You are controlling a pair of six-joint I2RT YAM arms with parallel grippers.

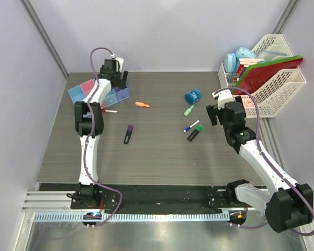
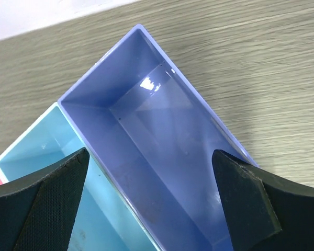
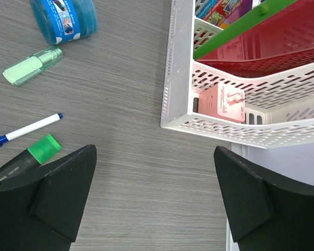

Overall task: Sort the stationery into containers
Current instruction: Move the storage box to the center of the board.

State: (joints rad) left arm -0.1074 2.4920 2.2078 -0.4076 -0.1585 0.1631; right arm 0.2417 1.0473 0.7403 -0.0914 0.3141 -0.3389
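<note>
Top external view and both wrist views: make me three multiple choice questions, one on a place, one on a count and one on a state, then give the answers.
1. The left gripper hangs above which container?
A) the pink bin
B) the purple-blue bin
C) the white rack

2. How many black-bodied highlighters lie on the table?
A) one
B) two
C) four

3. The right gripper is:
A) open, holding nothing
B) shut on a pen
C) shut on the blue roll

Answers:
1 B: the left wrist view looks straight into that bin between the fingers.
2 B: only the purple-capped highlighter and the green-capped highlighter are there.
3 A: bare table shows between its spread fingers.
</note>
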